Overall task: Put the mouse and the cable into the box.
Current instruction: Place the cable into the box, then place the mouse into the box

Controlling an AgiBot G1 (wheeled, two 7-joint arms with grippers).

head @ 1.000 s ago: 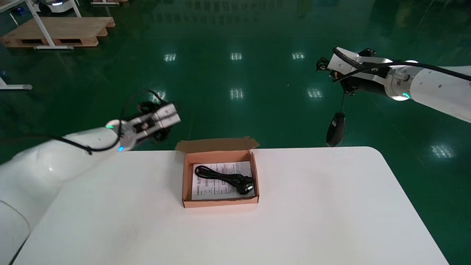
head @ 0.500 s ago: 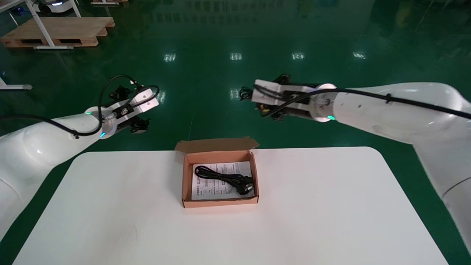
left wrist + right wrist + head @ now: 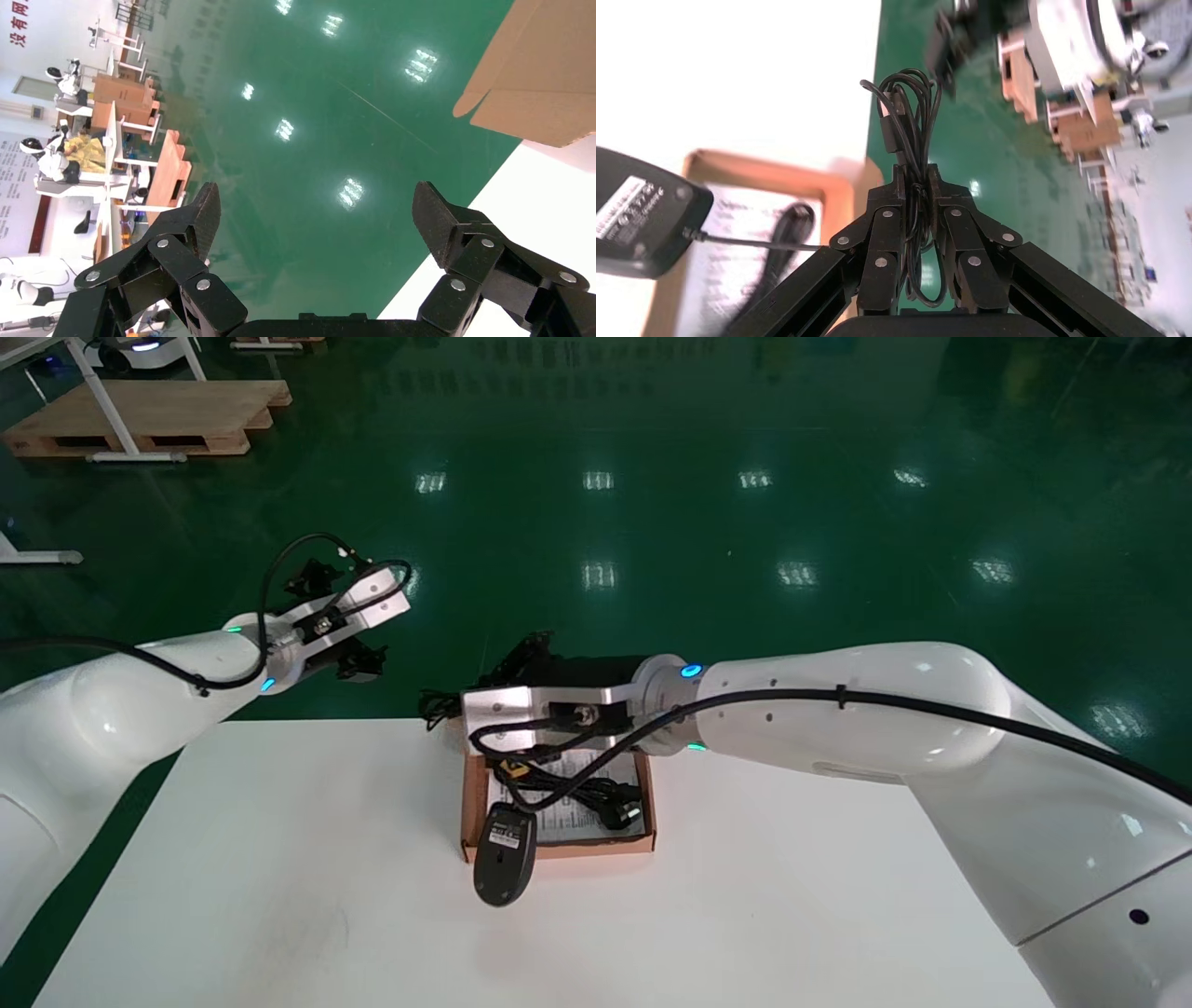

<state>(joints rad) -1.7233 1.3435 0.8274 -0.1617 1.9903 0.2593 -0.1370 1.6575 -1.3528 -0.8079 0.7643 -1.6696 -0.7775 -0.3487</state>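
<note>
The mouse (image 3: 505,854) dangles by its cord at the near-left corner of the cardboard box (image 3: 559,848), which sits mid-worktop (image 3: 792,859) by the far edge. The right hand (image 3: 916,184) is clenched on the coiled cord (image 3: 909,105) above the box. A power cable (image 3: 577,794) lies inside. The left hand (image 3: 316,210), spread wide, hovers beyond the far-left corner.

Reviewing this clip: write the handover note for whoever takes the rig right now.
Right gripper: shut on the mouse's bundled cord, near the box's far left corner.
Left gripper: open, idle beyond the table's far left edge.
The mouse hangs by that cord at the box's front left corner, not inside.
Done: the black cable lies in the box on a printed sheet.
Left: put the mouse and its cord in the box, then release.
</note>
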